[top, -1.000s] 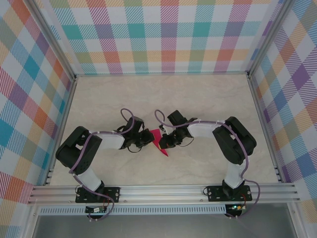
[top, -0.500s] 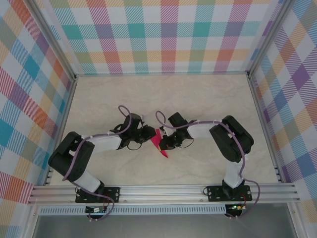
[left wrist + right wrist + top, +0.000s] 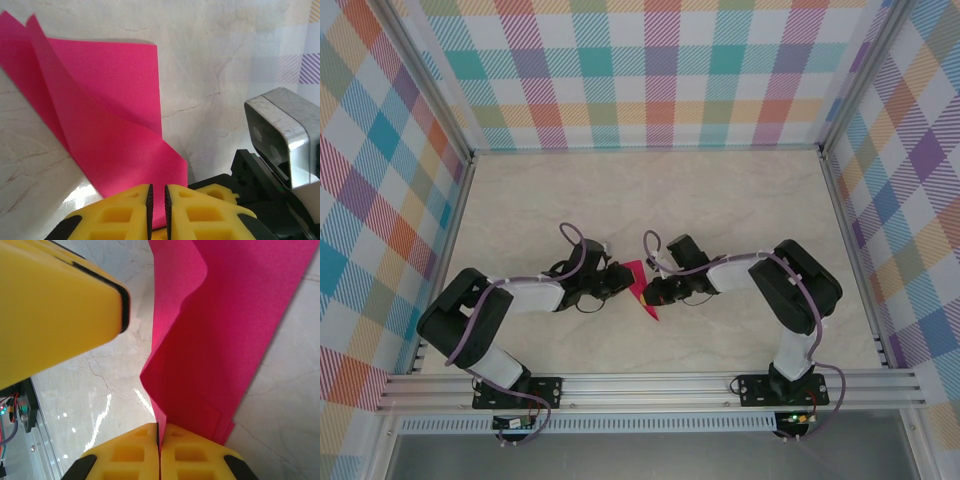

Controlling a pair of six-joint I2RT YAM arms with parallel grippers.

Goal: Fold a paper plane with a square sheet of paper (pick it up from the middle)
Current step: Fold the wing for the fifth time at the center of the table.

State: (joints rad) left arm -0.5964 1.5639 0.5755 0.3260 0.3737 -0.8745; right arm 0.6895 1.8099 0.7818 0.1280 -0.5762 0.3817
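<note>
The square sheet of paper [image 3: 642, 288] is magenta-pink, partly folded into a pointed shape, and sits on the table between my two grippers. My right gripper [image 3: 651, 292] comes in from the right. In the right wrist view it [image 3: 159, 431] is shut on a raised fold of the sheet [image 3: 220, 340]. My left gripper [image 3: 623, 283] reaches in from the left. Its jaws [image 3: 158, 194] stand a narrow slit apart, with the curled-up flap of the sheet [image 3: 110, 100] showing in the slit. A left finger [image 3: 60, 305] hovers close over the paper.
The marble-look table [image 3: 720, 200] is fenced by plaid walls [image 3: 660, 70] and an aluminium rail [image 3: 650, 385] at the near edge. The right wrist's camera housing [image 3: 282, 135] sits close beside my left fingers.
My left arm has risen a little, and its jaws have parted slightly. The right gripper has dropped a little and keeps its hold on the fold.
</note>
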